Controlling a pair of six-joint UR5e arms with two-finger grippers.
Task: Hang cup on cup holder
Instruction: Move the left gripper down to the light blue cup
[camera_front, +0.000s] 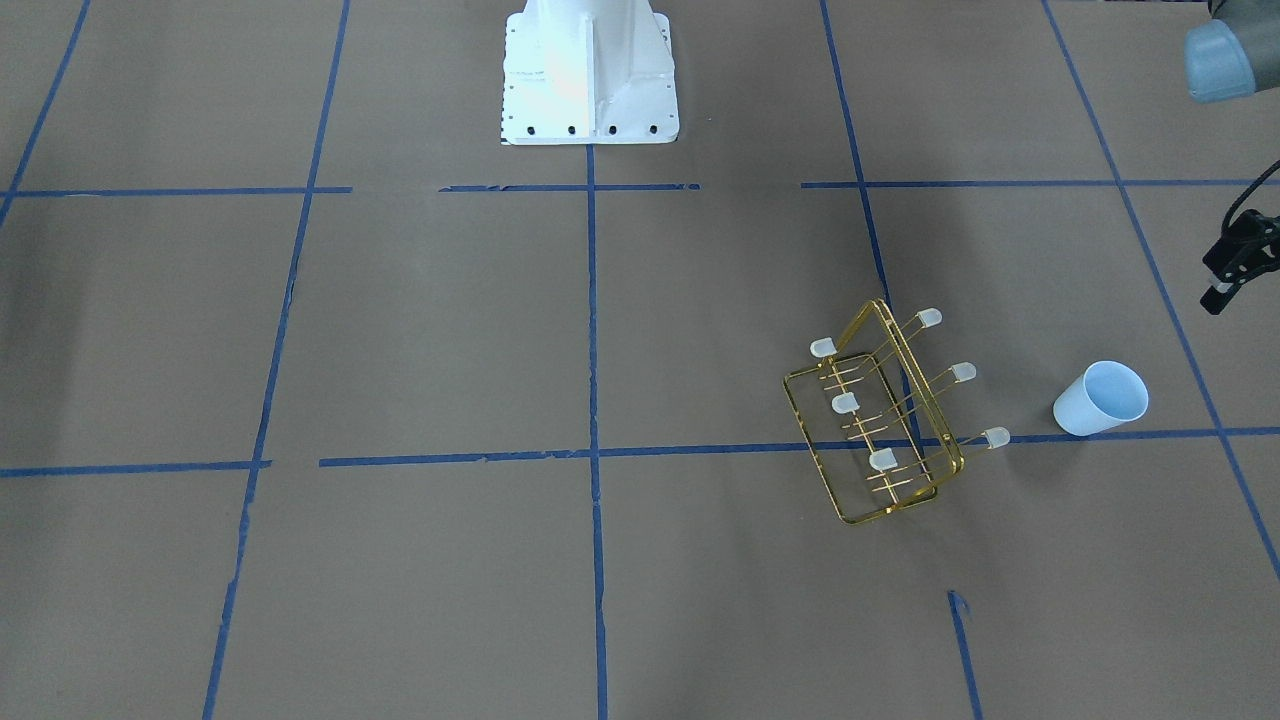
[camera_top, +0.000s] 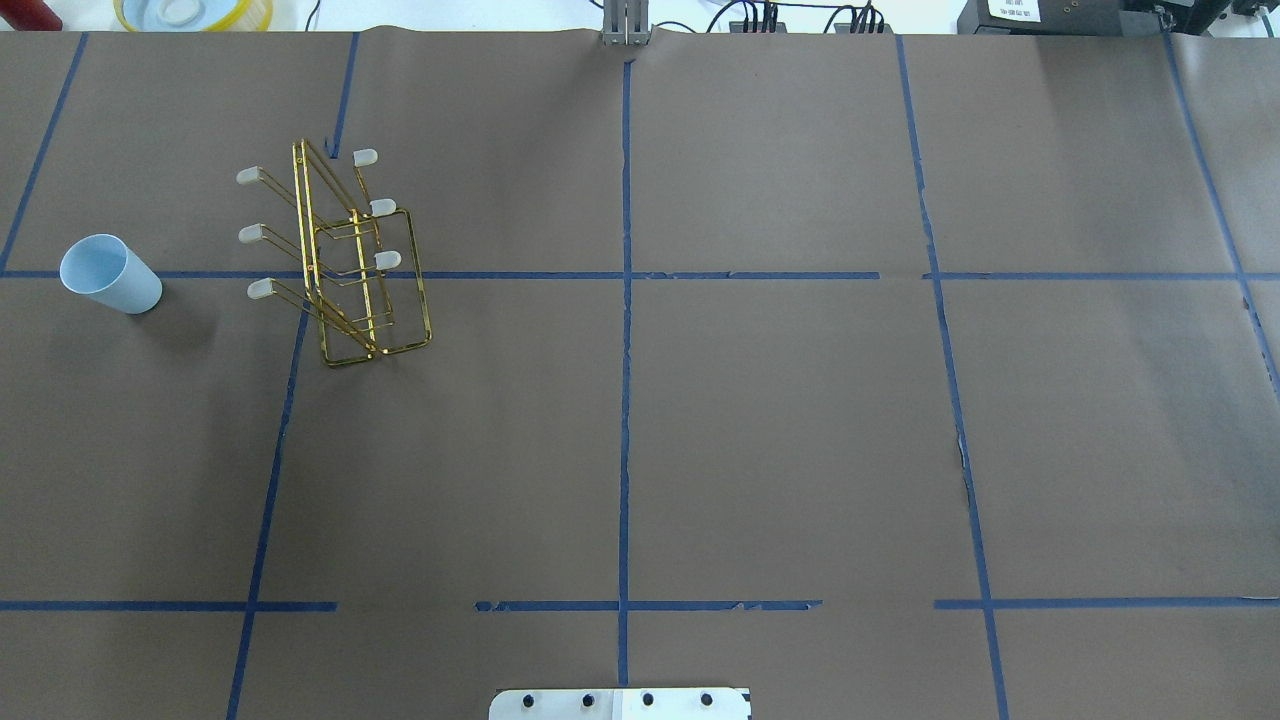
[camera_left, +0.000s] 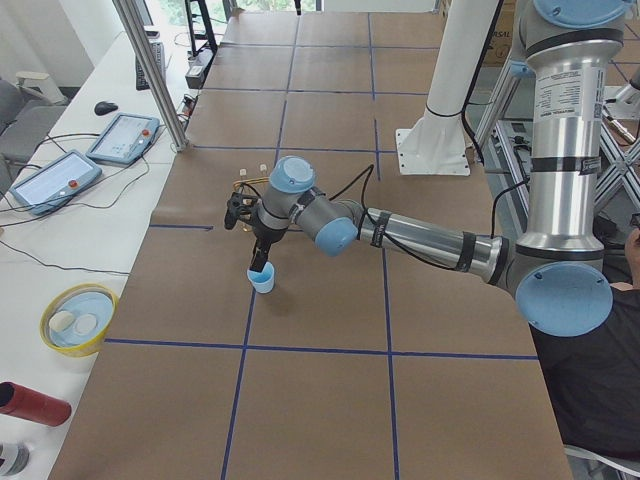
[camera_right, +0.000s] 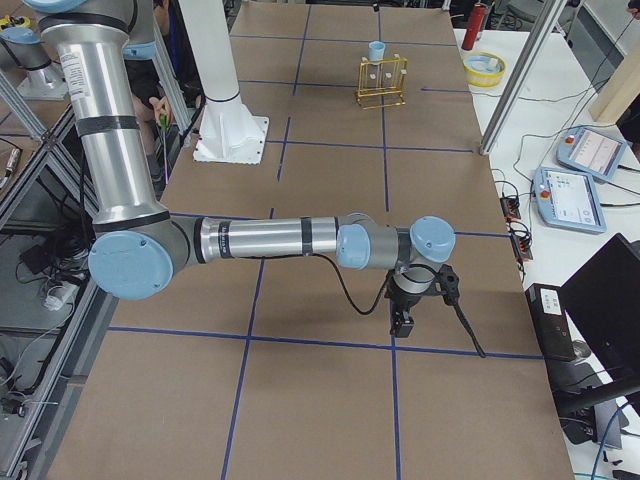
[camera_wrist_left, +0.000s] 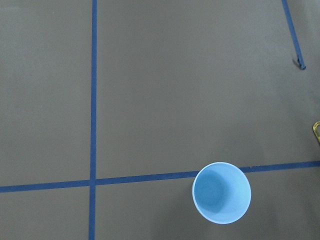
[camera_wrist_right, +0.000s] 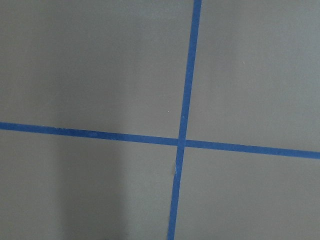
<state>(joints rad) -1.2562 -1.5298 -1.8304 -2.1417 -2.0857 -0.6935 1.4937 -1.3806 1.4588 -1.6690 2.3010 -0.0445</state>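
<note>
The cup (camera_front: 1100, 398) stands upright with its mouth up on the brown table, beside the cup holder (camera_front: 880, 420). It also shows in the overhead view (camera_top: 108, 275) and low in the left wrist view (camera_wrist_left: 221, 192). The gold cup holder (camera_top: 350, 260) stands with its white-capped prongs slanting up. My left gripper (camera_left: 258, 262) hangs high above the table, off to the cup's side. Only one edge of it shows in the front view (camera_front: 1232, 268), but it is open. My right gripper (camera_right: 402, 322) hangs over bare table far from both things, and it is open.
The robot's white base (camera_front: 590, 70) stands at the middle of the table's edge. A yellow-rimmed bowl (camera_left: 78, 320) and a red cylinder (camera_left: 30, 403) lie on the white bench past the table's end. Control tablets (camera_left: 125, 135) lie there too.
</note>
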